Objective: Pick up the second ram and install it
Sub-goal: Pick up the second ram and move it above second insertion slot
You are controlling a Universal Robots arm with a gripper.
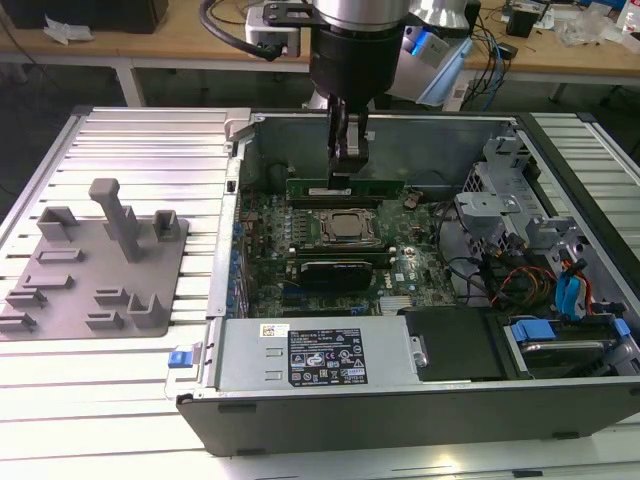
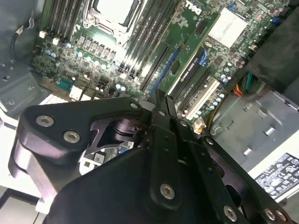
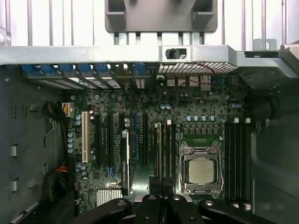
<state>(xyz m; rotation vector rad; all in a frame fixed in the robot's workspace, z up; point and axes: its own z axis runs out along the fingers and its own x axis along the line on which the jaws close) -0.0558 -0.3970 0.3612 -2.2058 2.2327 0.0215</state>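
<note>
Hand (image 1: 345, 176) pinches second ram (image 1: 385, 187) on edge above motherboard (image 1: 330, 285) slots beside CPU socket (image 1: 347, 227); install step, likely needing square slot alignment.

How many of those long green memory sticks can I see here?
1. The second ram hangs in the gripper over the motherboard, behind the processor in the exterior view. Others may sit hidden in the slots.

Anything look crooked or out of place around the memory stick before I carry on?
Nothing stands out. The long green RAM stick is held level by the fingers of the black gripper, close to the square silver processor socket, with no visible damage.
</note>
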